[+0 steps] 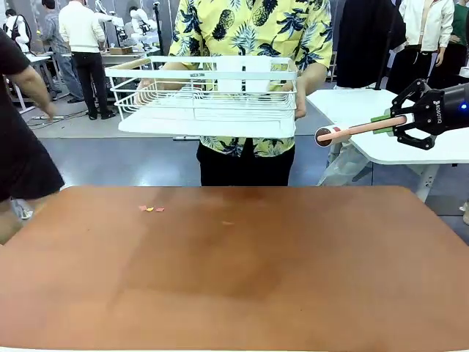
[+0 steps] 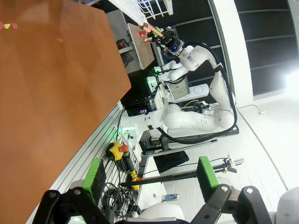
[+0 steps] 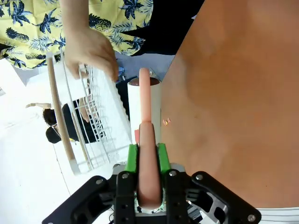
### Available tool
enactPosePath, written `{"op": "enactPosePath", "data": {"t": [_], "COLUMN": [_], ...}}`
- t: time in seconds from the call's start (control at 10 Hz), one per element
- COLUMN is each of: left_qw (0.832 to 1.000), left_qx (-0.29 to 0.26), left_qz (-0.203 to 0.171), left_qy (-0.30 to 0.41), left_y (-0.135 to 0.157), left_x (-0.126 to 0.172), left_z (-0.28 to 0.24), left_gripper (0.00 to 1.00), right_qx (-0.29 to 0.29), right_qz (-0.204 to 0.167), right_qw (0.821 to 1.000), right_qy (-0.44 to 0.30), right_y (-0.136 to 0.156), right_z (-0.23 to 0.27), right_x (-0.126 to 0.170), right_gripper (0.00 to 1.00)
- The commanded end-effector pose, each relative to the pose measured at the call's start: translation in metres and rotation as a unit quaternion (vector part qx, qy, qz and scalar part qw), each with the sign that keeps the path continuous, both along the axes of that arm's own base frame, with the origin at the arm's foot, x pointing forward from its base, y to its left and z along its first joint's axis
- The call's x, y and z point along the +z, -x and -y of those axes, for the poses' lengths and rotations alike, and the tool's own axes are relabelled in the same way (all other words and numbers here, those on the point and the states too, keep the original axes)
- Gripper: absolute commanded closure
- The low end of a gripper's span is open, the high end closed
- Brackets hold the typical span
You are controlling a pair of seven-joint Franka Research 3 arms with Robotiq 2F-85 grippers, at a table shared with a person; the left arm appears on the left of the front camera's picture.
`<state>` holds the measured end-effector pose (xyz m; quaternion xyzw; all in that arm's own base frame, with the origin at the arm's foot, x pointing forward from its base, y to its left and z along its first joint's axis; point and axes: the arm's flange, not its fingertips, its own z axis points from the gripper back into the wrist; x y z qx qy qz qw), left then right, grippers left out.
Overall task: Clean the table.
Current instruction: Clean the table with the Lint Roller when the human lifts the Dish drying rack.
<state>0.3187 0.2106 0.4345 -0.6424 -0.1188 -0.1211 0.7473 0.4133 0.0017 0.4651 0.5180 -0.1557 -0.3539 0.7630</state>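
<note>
Reddish table (image 1: 234,286) carries a few scraps (image 1: 150,209). The person (image 1: 249,29) holds the rack (image 1: 212,126) up, I reckon to clear my sweep. My right gripper (image 1: 382,122) clamps the roller (image 1: 352,130); my left gripper (image 2: 150,173) is wide and empty.

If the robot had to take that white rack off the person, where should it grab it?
Probably the top rail of the dish rack on its near long side, coming from the robot's side. That rail is thin, level and bare, while the person's hands hold both short ends. The left gripper is open; the right gripper holds a roller.
</note>
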Motion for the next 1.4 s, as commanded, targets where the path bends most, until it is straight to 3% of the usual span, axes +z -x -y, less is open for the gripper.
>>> {"op": "enactPosePath", "data": {"t": [0.0,0.4,0.5,0.8,1.1,1.3], "left_qw": [1.0,1.0,1.0,1.0,1.0,1.0], "left_qx": [0.002,0.002,0.002,0.002,0.002,0.002], "left_qz": [0.002,0.002,0.002,0.002,0.002,0.002], "left_qy": [0.001,0.001,0.001,0.001,0.001,0.001], "left_y": [0.001,0.001,0.001,0.001,0.001,0.001], "left_x": [0.001,0.001,0.001,0.001,0.001,0.001], "left_z": [-0.002,-0.002,-0.002,-0.002,-0.002,-0.002], "left_gripper": [0.0,0.0,0.0,0.0,0.0,0.0], "right_qx": [0.0,0.0,0.0,0.15,0.273,0.327], "right_qz": [0.001,0.001,0.0,0.006,-0.021,-0.011], "right_qw": [1.0,1.0,1.0,0.987,0.955,0.933], "right_qy": [0.0,0.0,0.0,0.049,0.117,0.151], "right_y": [0.0,0.0,0.0,-0.031,-0.079,-0.114], "right_z": [0.0,0.0,0.0,-0.061,-0.172,-0.215], "right_x": [0.001,0.001,0.0,0.018,-0.013,-0.042], "right_gripper": [0.98,0.98,0.79,0.79,0.79,0.79]}}
